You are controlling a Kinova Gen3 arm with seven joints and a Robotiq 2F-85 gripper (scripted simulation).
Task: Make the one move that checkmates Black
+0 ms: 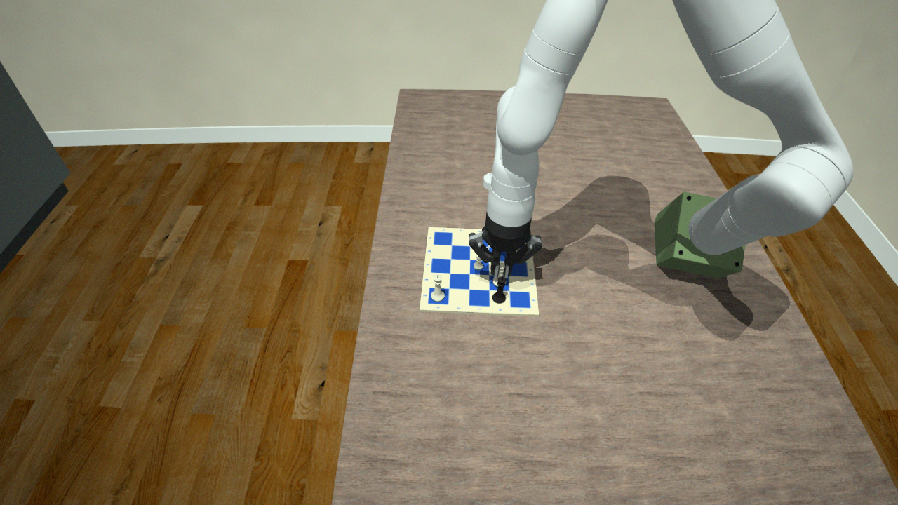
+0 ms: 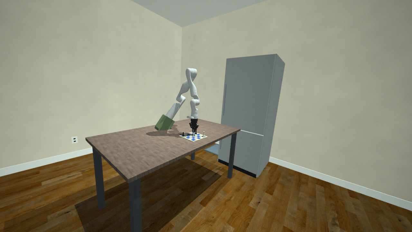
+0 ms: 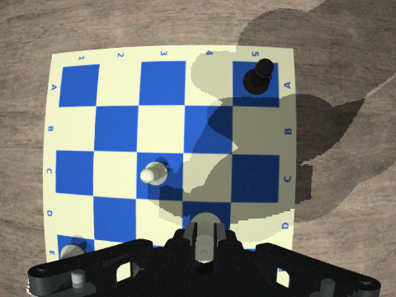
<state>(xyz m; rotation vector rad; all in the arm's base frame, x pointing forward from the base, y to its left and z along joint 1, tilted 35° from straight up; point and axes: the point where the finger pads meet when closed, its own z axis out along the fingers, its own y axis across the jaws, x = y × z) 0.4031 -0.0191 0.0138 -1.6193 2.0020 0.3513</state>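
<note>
A small blue-and-cream chessboard [image 1: 480,271] lies on the wooden table. In the wrist view a black piece [image 3: 259,77] stands upright on A5. A small white piece [image 3: 154,173] stands on C3, and a taller white piece [image 3: 72,252] stands at E1, partly hidden by the gripper body. My gripper [image 3: 205,236] is shut on another white piece [image 3: 205,223], held upright and low over the board around D4. I cannot tell whether its base touches the board. In the top view the gripper [image 1: 500,273] hangs just behind the black piece [image 1: 499,294].
The arm's green base block [image 1: 694,235] stands on the table to the right of the board. The arm casts a shadow over the board's right side. A grey fridge [image 2: 247,112] stands beside the table.
</note>
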